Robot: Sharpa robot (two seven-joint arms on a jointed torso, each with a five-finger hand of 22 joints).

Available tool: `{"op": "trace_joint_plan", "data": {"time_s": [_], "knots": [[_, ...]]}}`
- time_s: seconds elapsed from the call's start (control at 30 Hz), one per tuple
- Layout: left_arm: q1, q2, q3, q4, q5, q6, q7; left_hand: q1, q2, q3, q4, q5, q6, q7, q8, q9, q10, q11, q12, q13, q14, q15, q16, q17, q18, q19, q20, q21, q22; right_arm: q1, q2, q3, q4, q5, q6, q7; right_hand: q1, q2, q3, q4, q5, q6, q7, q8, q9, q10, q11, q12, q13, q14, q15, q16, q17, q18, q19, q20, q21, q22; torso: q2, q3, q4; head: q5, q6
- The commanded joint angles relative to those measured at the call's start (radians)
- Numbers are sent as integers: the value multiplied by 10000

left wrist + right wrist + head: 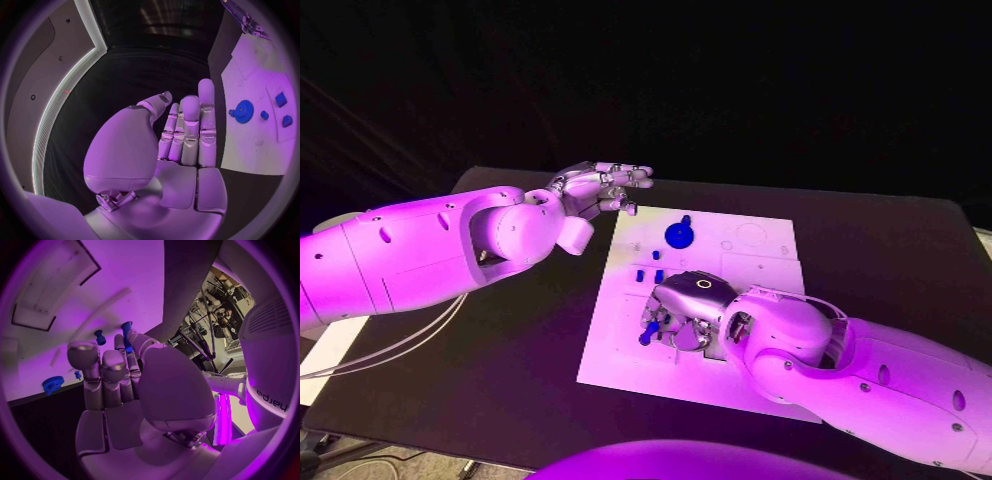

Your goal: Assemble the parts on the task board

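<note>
Blue plastic, small and hard-looking: this is the peg [127,331] that the right hand [678,318] pinches between its fingers [102,371] and the thumb, low over the near part of the task board [625,345]. In the right wrist view the peg stands out beyond the fingertips, and a second small blue peg [100,336] is seen just behind it on the board. I judge such a piece to be very light and stiff, with a smooth skin that can slip or turn between metal fingers. The best place to hold it is on its sides, near the middle of its length, so that the lower end stays free to go into a hole.

The left hand [600,190] holds nothing. Its fingers [206,117] are straight and lie close side by side, and it hovers above the desk [473,360] just beside the far left corner of the board.

Further out on the board, the blue gear [678,235] lies flat near the far edge, and a few small blue parts [648,273] sit between it and the right hand. The gear also looks light and rigid, but its teeth are thin. I would take it by the rim, not by the teeth. The board itself is a flat white plate that could slide if pushed hard.
</note>
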Motion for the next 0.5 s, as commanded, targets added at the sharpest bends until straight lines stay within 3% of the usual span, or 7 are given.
{"op": "trace_joint_plan", "data": {"time_s": [0.03, 0.27, 0.5], "knots": [[3, 10, 6, 17, -27, 179, 36, -2, 102, -14, -35, 52, -78, -14, 24, 5, -36, -2, 62, -7, -79, 22, 8, -10, 179, -15, 85, -34, -16, -6, 41, 3, -48, -489, 137, -285, -37, -17, 64, -11, 63, 90, 36, 36, 18, -1, 55, -42, -3, 271, -18, 36, 6, -71, -67, 14, 35, 9, -3, -3, -1, -14, -1], [4, 15, 6, 13, -27, 187, 24, -5, 100, -22, -41, 50, -86, -12, 28, 5, -48, 0, 73, -8, -84, 23, 10, -20, 179, -14, 86, -38, -19, -6, 201, -17, -49, -569, 669, -292, -53, -32, 57, -23, 59, 95, 32, 37, 23, 5, 52, -40, -1, 268, -17, 54, 20, -67, -77, 15, 39, 10, -9, -8, -4, -24, -4], [4, 24, 6, 12, -27, 200, 12, -6, 99, -24, -43, 50, -88, -12, 28, 5, -51, 1, 76, -8, -85, 23, 11, -23, 179, -13, 87, -38, -20, -6, 348, -123, -28, -729, 978, -301, -199, -175, -40, -37, 114, 31, 38, 1, 22, -56, 74, -60, -9, 260, 16, 113, 55, -61, -133, 33, 48, 14, -7, -8, 2, -37, 6]]}}
